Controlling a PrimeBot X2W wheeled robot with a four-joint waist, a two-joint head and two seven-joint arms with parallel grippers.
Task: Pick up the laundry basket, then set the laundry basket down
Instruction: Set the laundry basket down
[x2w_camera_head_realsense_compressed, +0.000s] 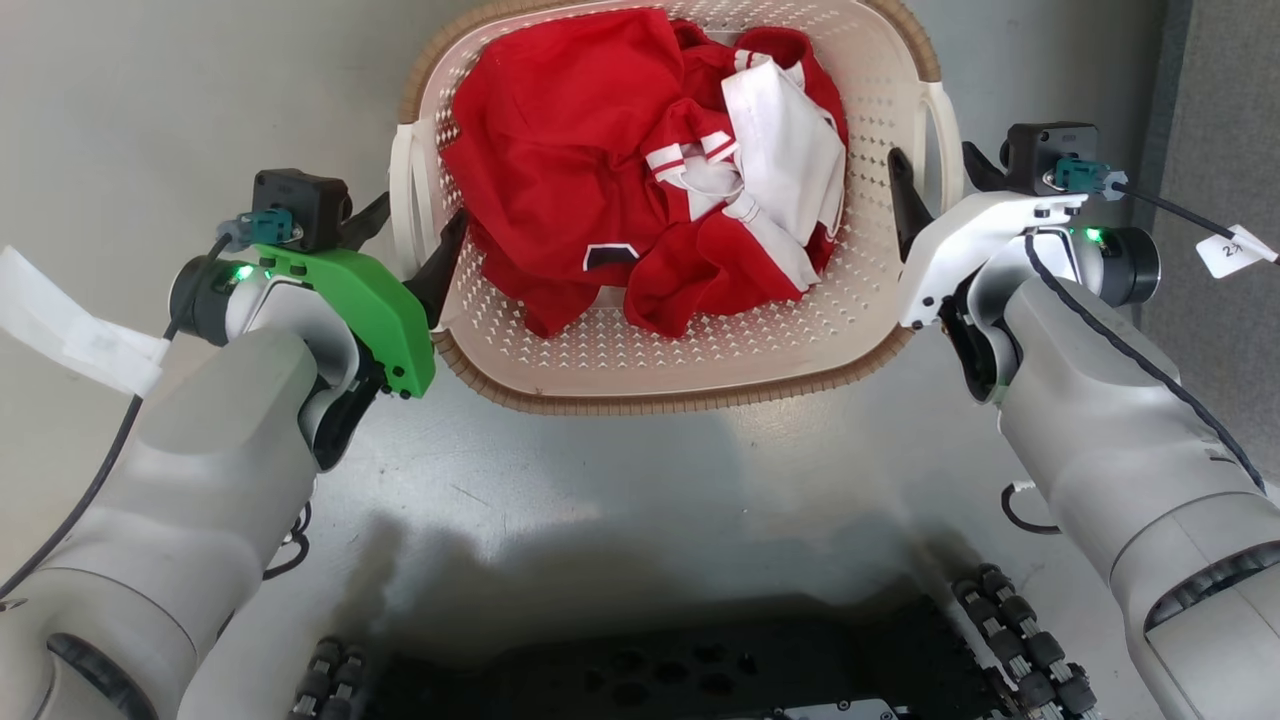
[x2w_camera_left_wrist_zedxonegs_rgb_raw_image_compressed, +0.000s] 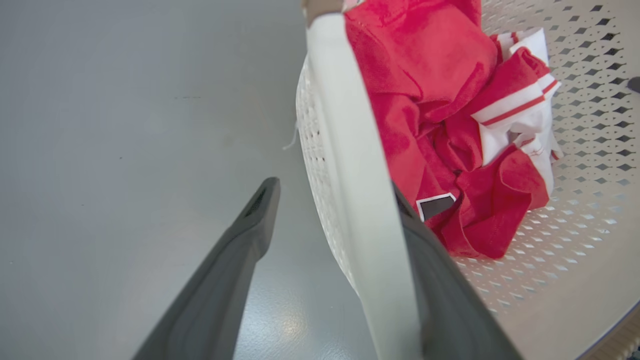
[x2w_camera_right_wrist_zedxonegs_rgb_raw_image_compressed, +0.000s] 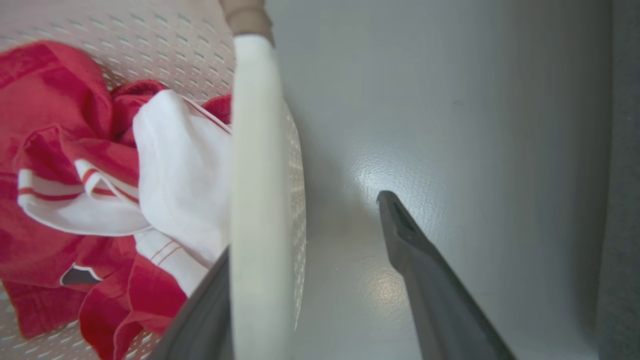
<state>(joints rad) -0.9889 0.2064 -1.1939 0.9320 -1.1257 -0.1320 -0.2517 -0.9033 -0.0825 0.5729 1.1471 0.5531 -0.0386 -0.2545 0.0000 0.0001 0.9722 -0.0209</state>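
Head view — laundry basket (x2w_camera_head_realsense_compressed: 690, 352) far rim cropped, clothes (x2w_camera_head_realsense_compressed: 560, 150) hiding floor

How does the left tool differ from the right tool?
The left tool has a green shell; the right tool has a white one. The left tool straddles the left handle of the laundry basket, the right tool the right handle. Both are open, one finger inside the basket, one outside.

You are seeing a white tag (x2w_camera_head_realsense_compressed: 1233, 250) on the cable (x2w_camera_head_realsense_compressed: 1170, 205) showing "2", the rest being illegible
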